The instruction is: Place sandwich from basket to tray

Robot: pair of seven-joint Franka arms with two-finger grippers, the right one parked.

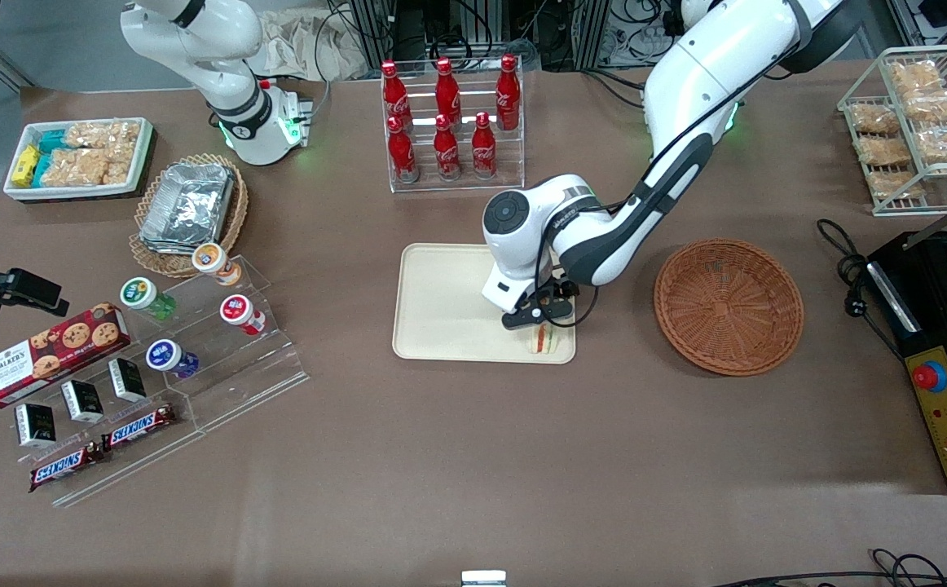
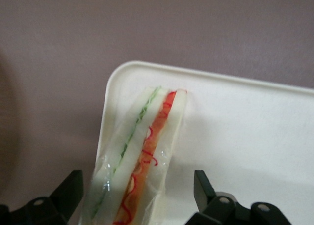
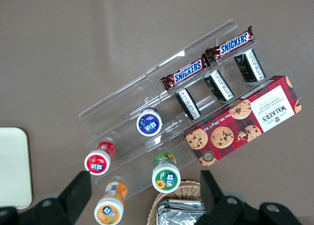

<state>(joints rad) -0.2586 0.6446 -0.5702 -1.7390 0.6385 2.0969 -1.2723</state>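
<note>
Sandwich (image 2: pixel 135 161), white bread with green and orange-red layers, lies at the tray (image 2: pixel 245 136) corner between the gripper (image 1: pixel 540 316)'s released jaws.

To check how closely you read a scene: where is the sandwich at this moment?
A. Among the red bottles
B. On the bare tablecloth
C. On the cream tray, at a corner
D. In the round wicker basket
C. The sandwich lies on the tray close to one rounded corner, with the open claw straddling it; the basket beside the tray holds nothing.
</note>
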